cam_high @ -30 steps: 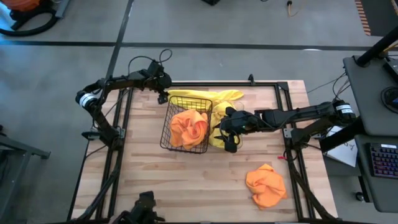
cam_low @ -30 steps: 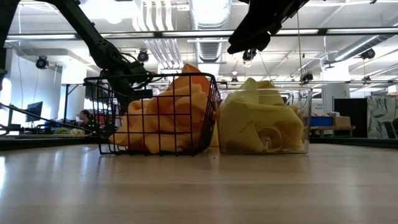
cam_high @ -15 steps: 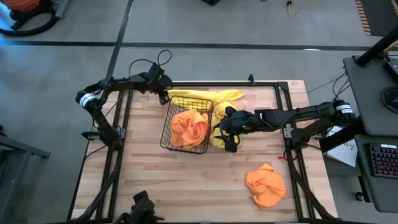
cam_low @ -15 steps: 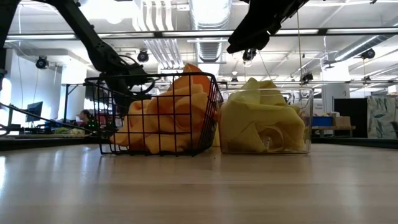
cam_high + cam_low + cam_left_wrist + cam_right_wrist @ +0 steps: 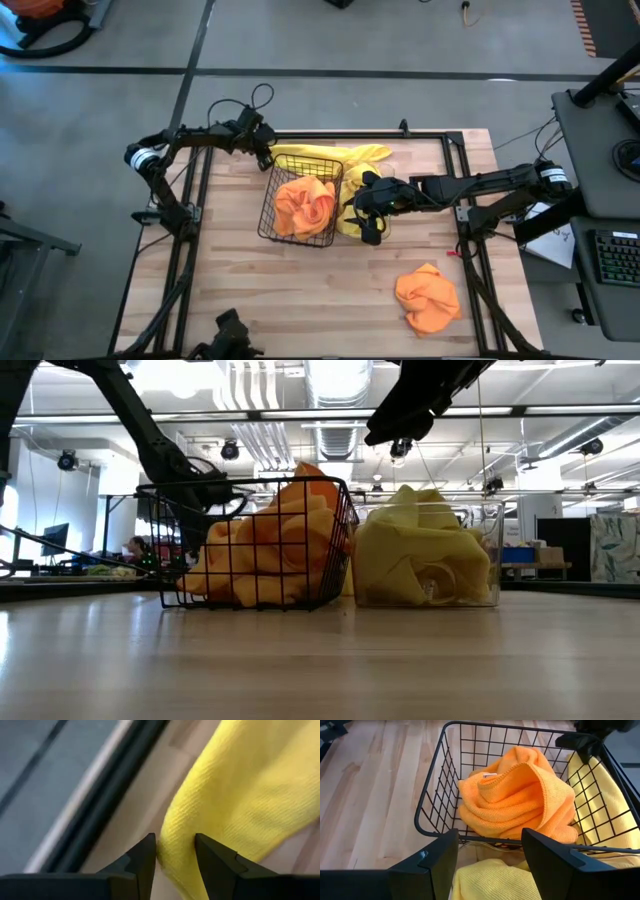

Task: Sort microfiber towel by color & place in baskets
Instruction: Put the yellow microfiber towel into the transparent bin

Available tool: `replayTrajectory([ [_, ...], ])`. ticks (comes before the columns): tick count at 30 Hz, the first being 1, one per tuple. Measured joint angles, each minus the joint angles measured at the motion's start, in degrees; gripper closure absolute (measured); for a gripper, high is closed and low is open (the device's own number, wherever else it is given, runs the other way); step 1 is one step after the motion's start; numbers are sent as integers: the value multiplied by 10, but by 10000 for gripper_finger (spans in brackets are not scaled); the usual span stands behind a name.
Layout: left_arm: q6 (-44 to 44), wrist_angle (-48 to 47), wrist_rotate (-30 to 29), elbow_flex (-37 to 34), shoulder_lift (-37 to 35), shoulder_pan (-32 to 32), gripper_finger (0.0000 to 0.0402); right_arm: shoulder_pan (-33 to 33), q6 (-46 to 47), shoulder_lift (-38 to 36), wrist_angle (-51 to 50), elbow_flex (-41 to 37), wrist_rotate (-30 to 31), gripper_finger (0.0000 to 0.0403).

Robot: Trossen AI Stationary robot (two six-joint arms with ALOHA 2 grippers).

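Wood table, kbd.

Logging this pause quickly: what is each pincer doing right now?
Left pincer: open, fingers either side of a fold of bright yellow microfiber cloth.
Right pincer: open, empty, above the clear plastic basket.

The wire basket stood near the table's centre, with the clear bin touching it at its 3 o'clock. One towel pile lay in the wire basket; another cloth spread at the basket's 12 o'clock. A loose towel heap sat on the table well apart, toward 5 o'clock. The left gripper was at the basket's 11 o'clock, the right gripper above the clear bin.
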Motion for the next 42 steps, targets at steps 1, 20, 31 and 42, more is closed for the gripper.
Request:
replayTrajectory([
  [1,-5,-3,-1,1,8,0,282,0,0,0,0,0,0,188],
  [20,-40,-115,-28,101,-21,0,401,3,7,0,0,0,0,188],
  [31,-62,-127,104,168,-210,-15,401,0,-19,0,37,0,109,188],
  [42,-83,-127,144,278,-278,-130,401,-39,-69,0,107,55,161,188],
])
